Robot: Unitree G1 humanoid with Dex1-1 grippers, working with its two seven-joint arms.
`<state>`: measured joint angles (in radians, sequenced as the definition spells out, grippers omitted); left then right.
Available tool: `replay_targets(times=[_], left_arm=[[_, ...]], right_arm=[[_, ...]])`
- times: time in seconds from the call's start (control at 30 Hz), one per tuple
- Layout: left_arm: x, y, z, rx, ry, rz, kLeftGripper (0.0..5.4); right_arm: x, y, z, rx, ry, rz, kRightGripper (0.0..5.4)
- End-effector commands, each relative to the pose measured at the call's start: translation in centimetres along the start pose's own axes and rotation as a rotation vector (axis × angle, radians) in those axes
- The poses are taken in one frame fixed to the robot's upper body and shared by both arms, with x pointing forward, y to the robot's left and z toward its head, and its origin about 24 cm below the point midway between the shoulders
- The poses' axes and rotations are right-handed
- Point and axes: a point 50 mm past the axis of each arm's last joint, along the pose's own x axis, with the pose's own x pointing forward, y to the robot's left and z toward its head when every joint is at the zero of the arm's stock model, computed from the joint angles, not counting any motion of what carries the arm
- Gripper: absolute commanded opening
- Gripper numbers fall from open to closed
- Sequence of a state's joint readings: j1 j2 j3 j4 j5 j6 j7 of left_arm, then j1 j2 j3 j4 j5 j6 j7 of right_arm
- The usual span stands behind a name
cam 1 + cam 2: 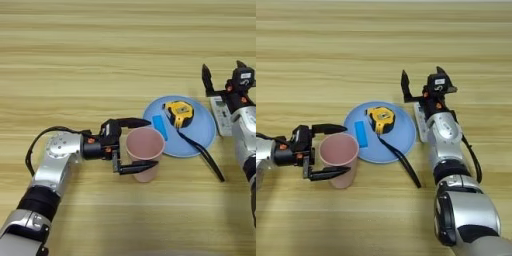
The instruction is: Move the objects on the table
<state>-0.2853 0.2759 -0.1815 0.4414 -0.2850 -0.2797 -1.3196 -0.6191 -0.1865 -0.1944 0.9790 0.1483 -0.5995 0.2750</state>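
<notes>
So the pink cup (145, 152) stands upright near the front middle of the table (100, 60), mouth facing up, just off the front-left edge of the blue plate (200, 142). The left gripper (141, 145) comes in from the left and has its two black fingers spread either side of the cup, one along the far side near the rim and one along the near side lower down. They look right up against the cup wall, but I can't tell if they're really squeezing it or just sitting beside it.

The plate lies flat, right of the cup. On it sits the tape measure (179, 113), yellow and black, toward the far part of the plate. Its black strap (202, 152) runs from the body diagonally toward the front right, goes over the plate rim and ends on the bare wood. Also on the plate is the small blue block (160, 127), lying flat on the left part, long axis running from far-left to near-right, close to the cup's rim.

The white remote (220, 116) lies just past the plate's right edge, long axis pointing away from the robot, partly hidden by the right arm. The right gripper (421, 80) hovers above the far end of the remote with fingers spread wide and pointing away, holding nothing.
</notes>
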Motion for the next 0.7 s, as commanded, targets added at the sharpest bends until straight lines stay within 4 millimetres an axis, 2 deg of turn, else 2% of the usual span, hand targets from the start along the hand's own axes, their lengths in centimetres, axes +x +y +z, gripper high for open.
replay_targets(times=[0.03, 0.5, 0.7], left_arm=[[-0.3, -0.2, 0.0, -0.002, 0.007, 0.008, 5.36], [-0.3, -0.5, 0.8, 0.033, 0.0, -0.011, 5.36], [-0.2, -0.8, 2.0, 0.06, -0.023, -0.046, 5.36]], right_arm=[[0.3, -0.2, 0.3, -0.002, -0.006, 0.002, 5.4], [0.3, -0.2, 0.3, -0.003, -0.001, 0.001, 5.4], [0.3, -0.2, 0.3, -0.004, 0.0, 0.001, 5.4]])
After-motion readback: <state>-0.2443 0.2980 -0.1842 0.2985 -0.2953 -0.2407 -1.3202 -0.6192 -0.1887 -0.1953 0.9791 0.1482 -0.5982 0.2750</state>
